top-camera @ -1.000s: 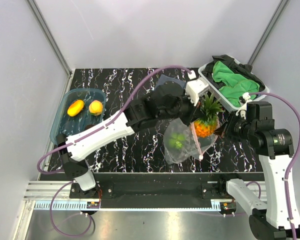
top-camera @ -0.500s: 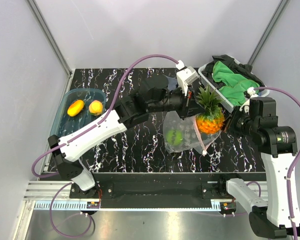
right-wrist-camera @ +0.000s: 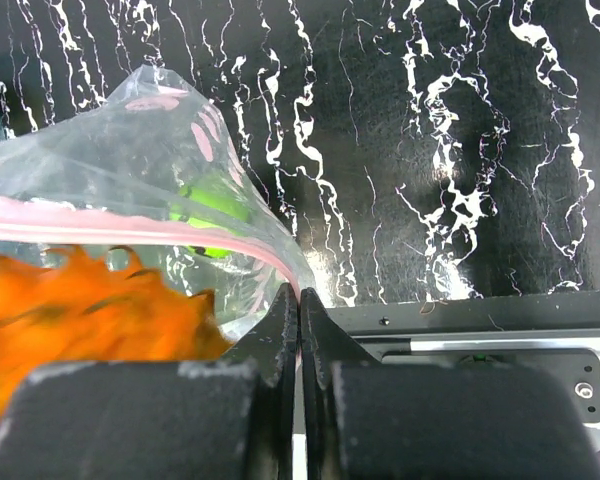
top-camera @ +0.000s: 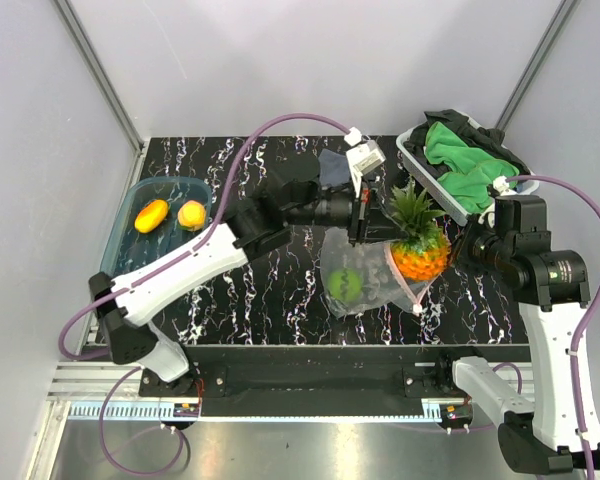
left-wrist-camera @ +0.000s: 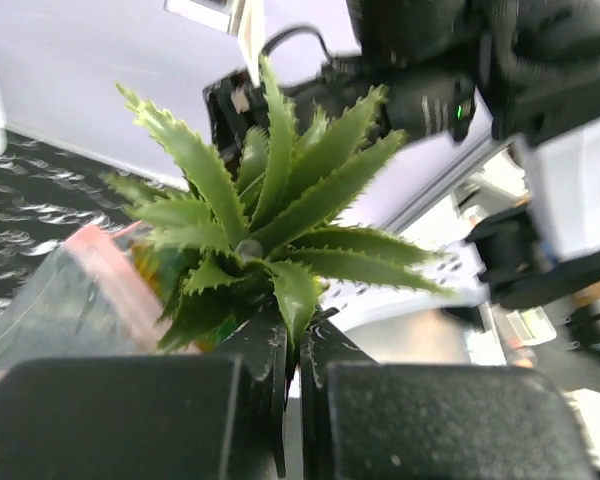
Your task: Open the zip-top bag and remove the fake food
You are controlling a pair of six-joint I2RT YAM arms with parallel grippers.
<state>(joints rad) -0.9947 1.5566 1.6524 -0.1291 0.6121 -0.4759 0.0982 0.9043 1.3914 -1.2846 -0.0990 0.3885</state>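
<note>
The left claw [left-wrist-camera: 298, 342] pinches the leafy crown of the orange plastic pineapple [top-camera: 420, 258], upright at the clear crinkly zip-top bag's [top-camera: 373, 288] mouth; the right claw [right-wrist-camera: 298, 300] grips that bag's pink zip strip [right-wrist-camera: 100, 232].

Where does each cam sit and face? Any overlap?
Top external: above, behind the bases, looking down on the table; left arm, right arm show.
Left wrist: looks along the left end effector at the pineapple leaves it pinches.
Right wrist: looks down past the right end effector, shut on the zip-top bag.
Shared: all show the bag and pineapple.
</note>
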